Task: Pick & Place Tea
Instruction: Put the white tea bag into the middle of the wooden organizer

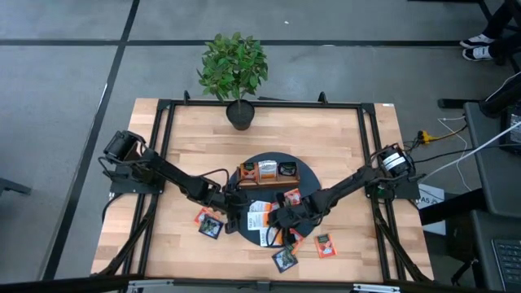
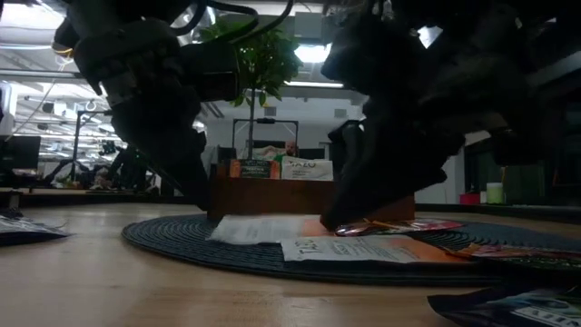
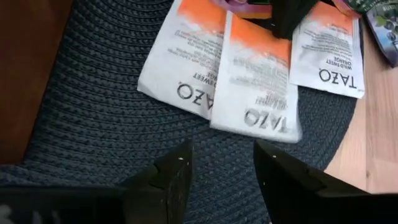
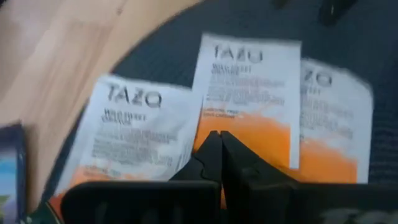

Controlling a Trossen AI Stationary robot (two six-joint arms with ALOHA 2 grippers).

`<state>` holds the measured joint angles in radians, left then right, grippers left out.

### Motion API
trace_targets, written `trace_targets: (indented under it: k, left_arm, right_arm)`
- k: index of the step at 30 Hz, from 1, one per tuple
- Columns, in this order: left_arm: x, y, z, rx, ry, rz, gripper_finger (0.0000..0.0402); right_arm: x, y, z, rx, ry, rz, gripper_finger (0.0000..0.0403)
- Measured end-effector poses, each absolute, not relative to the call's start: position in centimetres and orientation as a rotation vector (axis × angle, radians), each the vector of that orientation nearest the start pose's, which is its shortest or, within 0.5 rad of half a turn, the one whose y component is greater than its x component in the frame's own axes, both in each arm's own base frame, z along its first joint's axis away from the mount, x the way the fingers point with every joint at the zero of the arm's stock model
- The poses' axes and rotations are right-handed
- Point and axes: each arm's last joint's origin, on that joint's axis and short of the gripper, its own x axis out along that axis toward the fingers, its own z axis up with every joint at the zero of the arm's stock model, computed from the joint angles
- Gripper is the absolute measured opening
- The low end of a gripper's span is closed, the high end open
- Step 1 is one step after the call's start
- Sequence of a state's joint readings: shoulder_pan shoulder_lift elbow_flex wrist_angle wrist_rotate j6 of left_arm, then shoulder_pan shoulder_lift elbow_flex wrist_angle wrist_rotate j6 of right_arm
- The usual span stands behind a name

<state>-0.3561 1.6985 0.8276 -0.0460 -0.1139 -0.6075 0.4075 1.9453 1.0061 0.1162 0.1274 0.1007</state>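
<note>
Right claw [image 4: 219, 144] pinched shut over middle sachet [image 4: 249, 87].

White-and-orange tea sachets [image 4: 249, 93] lie beyond the black right gripper [image 4: 219, 146], on a dark blue-grey woven mat [image 3: 93, 112].

3 white-and-orange sachets [image 3: 252, 81], 1 mat [image 3: 93, 124], 1 plant [image 1: 234, 65].

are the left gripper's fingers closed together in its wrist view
No, the left gripper stands open, with bare dark woven mat showing through the gap between its two fingers.
</note>
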Motion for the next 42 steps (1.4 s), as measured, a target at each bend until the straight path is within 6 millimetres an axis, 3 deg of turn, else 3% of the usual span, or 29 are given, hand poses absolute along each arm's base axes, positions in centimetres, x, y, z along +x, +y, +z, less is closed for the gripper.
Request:
trace_targets:
  k: [11, 26, 42]
  left_arm:
    - [30.2, -10.8, 14.4, -0.386, 0.86, 0.058, 0.0164]
    - [30.6, -8.8, 14.2, -0.765, 0.881, 0.254, 0.0164]
    - [31.2, -9.3, 14.1, -0.809, 0.834, 0.197, 0.0166]
  right_arm:
    - [34.8, 14.0, 10.9, -0.102, 0.842, 0.212, 0.0001]
    - [34.9, 13.9, 10.5, -0.111, 0.84, 0.224, 0.0]
    - [34.9, 13.9, 10.4, -0.115, 0.844, 0.226, 0.0001]
